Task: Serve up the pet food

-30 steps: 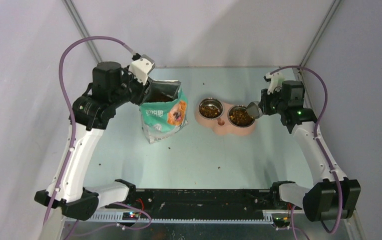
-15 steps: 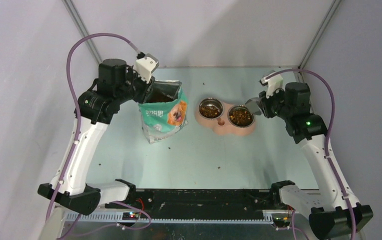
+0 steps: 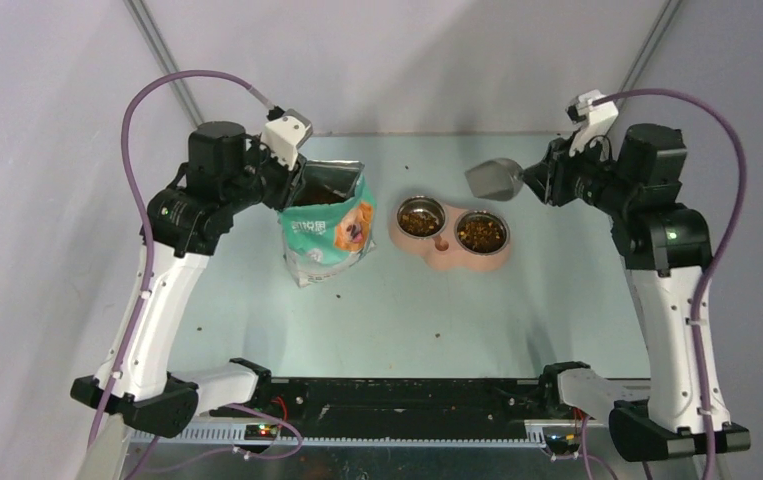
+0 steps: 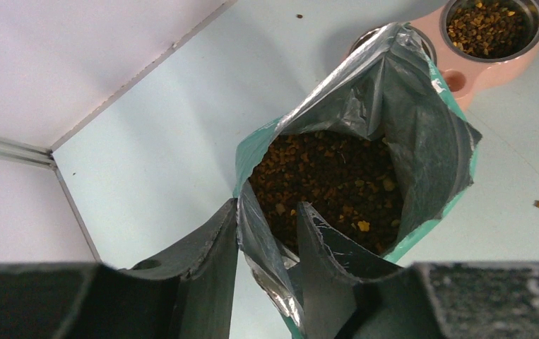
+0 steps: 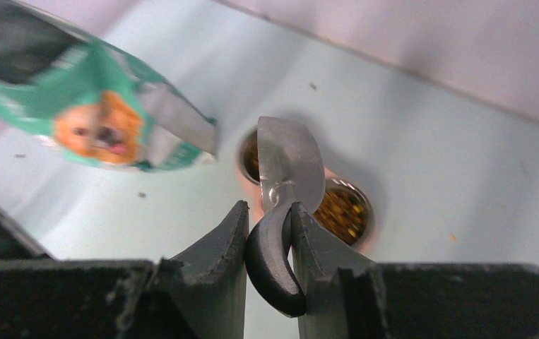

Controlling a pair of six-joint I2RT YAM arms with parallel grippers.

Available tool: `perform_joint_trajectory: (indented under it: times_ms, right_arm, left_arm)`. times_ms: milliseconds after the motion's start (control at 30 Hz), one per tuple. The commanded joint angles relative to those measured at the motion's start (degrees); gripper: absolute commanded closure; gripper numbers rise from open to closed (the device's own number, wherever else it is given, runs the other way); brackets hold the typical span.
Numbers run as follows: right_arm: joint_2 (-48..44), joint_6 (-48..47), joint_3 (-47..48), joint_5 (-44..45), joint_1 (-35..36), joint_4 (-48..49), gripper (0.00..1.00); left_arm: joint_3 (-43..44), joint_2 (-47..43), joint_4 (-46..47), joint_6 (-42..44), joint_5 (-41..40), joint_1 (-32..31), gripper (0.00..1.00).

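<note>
Pet food (image 4: 323, 183) fills the bag (image 4: 422, 141). Your left claw (image 4: 268, 212) pinches its rim, one finger inside, so the mouth gapes for scooping. Your right claw (image 5: 270, 208) clamps the scoop (image 5: 291, 159) by its handle, at 1 o'clock above the twin bowls (image 3: 442, 255), both already holding some. The bag stands at their 9 o'clock on the desk (image 3: 407, 320). Its front shows a golden dog; the white lettering is unreadable.
</note>
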Motion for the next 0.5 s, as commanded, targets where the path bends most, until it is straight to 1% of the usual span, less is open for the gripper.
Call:
perform_joint_trajectory:
  times_ms: [0,67,133,167,200,233,267,300,367,433,467]
  right_arm:
    - [0.5,7.2,8.6,-7.2,5.6,1.8,1.0]
    - [1.4,7.7,10.9,-8.2,8.4,2.5,1.0]
    - [2.9,7.0,13.5,-9.7,11.3,2.7,1.0]
    - [3.4,6.1,15.3,-10.0,12.3,2.9,1.0]
    - [4.4,5.7,16.1,-9.8,14.5,3.2,1.0]
    - [5.0,4.7,18.4,-9.5,15.7,3.3,1.0]
    - [6.3,3.9,19.3,-8.7,18.5,3.1,1.0]
    - [7.0,1.8,21.5,-8.3,20.0,2.7,1.0]
    - [9.2,-2.4,24.8,-5.7,25.0,1.4,1.0]
    - [11.7,-5.9,27.3,-3.3,31.2,0.8,1.0]
    - [12.3,-6.8,28.9,-2.1,32.6,0.5,1.0]
  left_arm:
    - [-0.9,0.0,1.0,-2.4,2.5,-0.1,0.59]
    - [-1.2,0.0,1.2,-2.6,2.8,-0.1,0.62]
    - [-1.7,0.0,1.3,-3.0,3.1,-0.1,0.67]
    - [-1.9,0.0,1.4,-3.2,3.3,-0.1,0.72]
    - [-2.3,-0.1,1.4,-3.4,3.5,-0.1,0.74]
    - [-2.4,-0.1,1.4,-3.5,3.9,-0.1,0.8]
    - [-2.8,-0.1,1.4,-3.5,4.0,-0.1,0.82]
    - [-2.9,-0.2,1.4,-3.5,4.2,-0.1,0.87]
    - [-3.2,-0.3,1.4,-3.5,4.4,-0.2,0.94]
    - [-3.4,-0.6,1.5,-3.4,4.3,-0.1,0.97]
    - [-3.7,-0.8,1.7,-3.5,4.2,-0.1,0.96]
